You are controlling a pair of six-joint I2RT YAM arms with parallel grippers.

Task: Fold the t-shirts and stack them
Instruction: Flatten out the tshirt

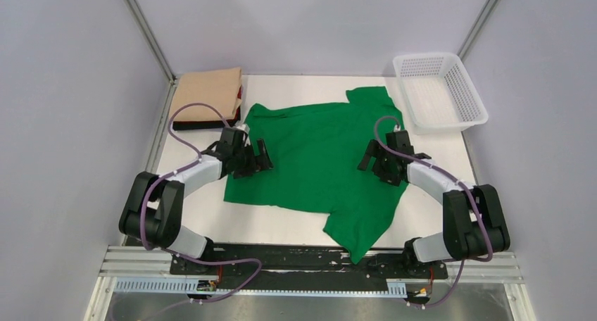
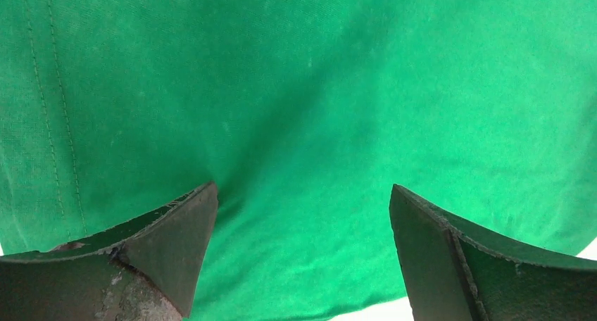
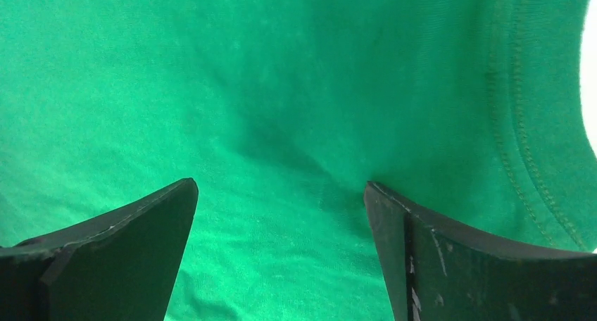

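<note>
A bright green t-shirt (image 1: 317, 159) lies spread over the middle of the white table, one sleeve toward the back right and a flap hanging toward the front edge. My left gripper (image 1: 259, 156) hovers over its left side, jaws wide apart with only green cloth (image 2: 303, 124) below them. Over the shirt's right side my right gripper (image 1: 372, 159) is open too, and a stitched hem (image 3: 524, 124) runs along the right of its view. A folded tan t-shirt (image 1: 208, 92) rests on a dark folded one (image 1: 204, 124) at the back left corner.
A white plastic mesh basket (image 1: 440, 92) stands at the back right corner, just beyond the green sleeve. Metal frame posts rise at both back corners. The arm bases sit on a black rail (image 1: 310, 261) along the near edge.
</note>
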